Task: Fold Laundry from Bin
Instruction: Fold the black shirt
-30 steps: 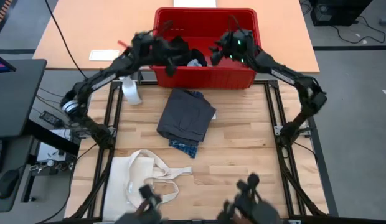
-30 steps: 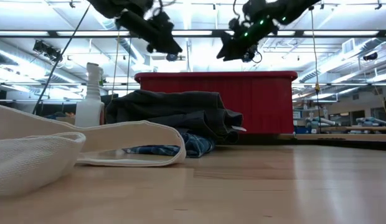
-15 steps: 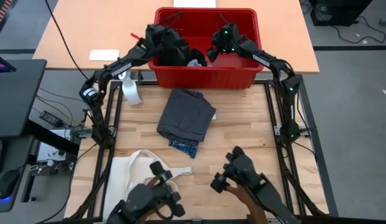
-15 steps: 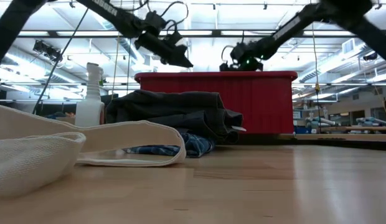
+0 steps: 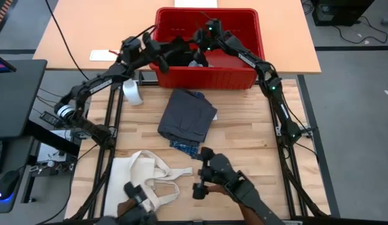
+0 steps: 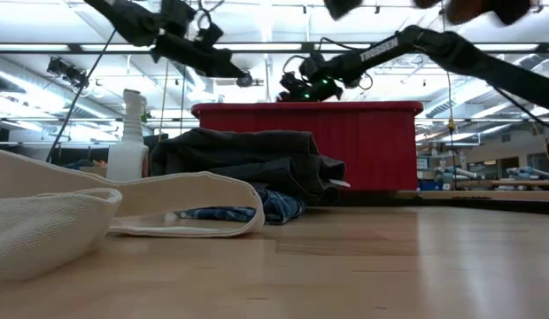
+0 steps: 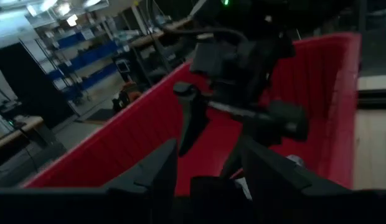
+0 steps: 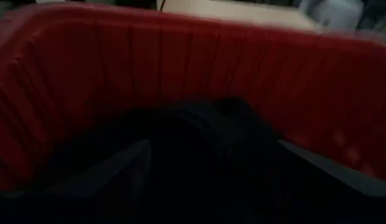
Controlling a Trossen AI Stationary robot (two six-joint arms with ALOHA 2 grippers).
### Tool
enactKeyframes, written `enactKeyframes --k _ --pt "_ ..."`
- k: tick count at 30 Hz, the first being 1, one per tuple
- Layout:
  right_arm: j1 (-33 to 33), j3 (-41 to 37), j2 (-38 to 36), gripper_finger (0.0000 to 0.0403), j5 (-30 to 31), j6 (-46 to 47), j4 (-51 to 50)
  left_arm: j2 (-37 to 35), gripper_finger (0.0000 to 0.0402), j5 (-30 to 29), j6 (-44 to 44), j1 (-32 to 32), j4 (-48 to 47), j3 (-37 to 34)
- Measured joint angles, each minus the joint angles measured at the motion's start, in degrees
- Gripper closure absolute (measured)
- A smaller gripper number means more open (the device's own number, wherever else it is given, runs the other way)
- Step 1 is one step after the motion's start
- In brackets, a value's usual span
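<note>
The red bin (image 5: 206, 10) stands at the table's far edge, with a black piece of laundry (image 5: 180, 51) and a small light piece (image 5: 195, 63) inside. My left gripper (image 5: 168, 55) hangs above the bin's left part, pointing level, its fingers (image 7: 165, 168) apart with nothing between their tips. My right gripper (image 5: 197, 44) reaches in from the right, slanting down, open wide just over the black piece (image 8: 205, 137); whether it touches the cloth I cannot tell. A folded dark grey garment (image 5: 189, 114) lies on a blue plaid one (image 5: 184, 147) at mid-table.
A cream tote bag (image 5: 141, 178) lies at the near left and a white spray bottle (image 5: 132, 90) stands by the bin's left corner. Dark handles with a person's hands (image 5: 213, 178) show at the near edge. Bare wood (image 5: 244, 137) lies right of the folded pile.
My right gripper has gone from the bin's right part toward its left and sunk to just above the rim, tipping downward. My left gripper has stayed over the bin's left part and shifted only slightly.
</note>
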Motion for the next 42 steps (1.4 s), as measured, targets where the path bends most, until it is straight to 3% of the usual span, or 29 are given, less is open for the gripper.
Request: enactKeyframes --k 4,9,15,20,24,30,31,42 --pt "1.5 -1.0 0.6 0.0056 6.4 -7.6 3.5 -5.0 0.0221 -0.8 -0.9 0.0 4.7 -7.2" --pt "2.1 -1.0 1.4 0.0056 7.3 -10.3 5.6 -10.2 0.0221 -3.1 -2.5 0.0 7.1 -13.5" --pt "2.9 -1.0 5.9 0.0056 6.1 -5.1 12.9 -14.0 0.0221 -3.5 -5.3 0.0 6.6 -16.1" --pt "4.9 -1.1 8.6 0.0068 14.6 -8.2 19.5 -14.9 0.0221 -3.5 -5.8 0.0 4.3 -16.1" --pt "5.6 -1.1 8.6 0.0149 17.8 -9.0 22.5 -14.9 0.0221 -4.0 -5.8 0.0 2.3 -16.2" --pt "5.8 -1.1 8.0 0.0369 20.5 -9.6 24.0 -14.9 0.0221 -4.0 -6.3 0.0 1.0 -16.2" --pt "5.8 -1.1 7.6 0.0383 20.5 -9.6 24.0 -14.9 0.0221 -4.0 -6.3 0.0 1.0 -16.2" --pt "8.3 -1.0 -6.4 0.0394 23.6 -10.8 21.8 -19.2 0.0221 -3.9 -9.6 -0.2 -0.4 -16.2"
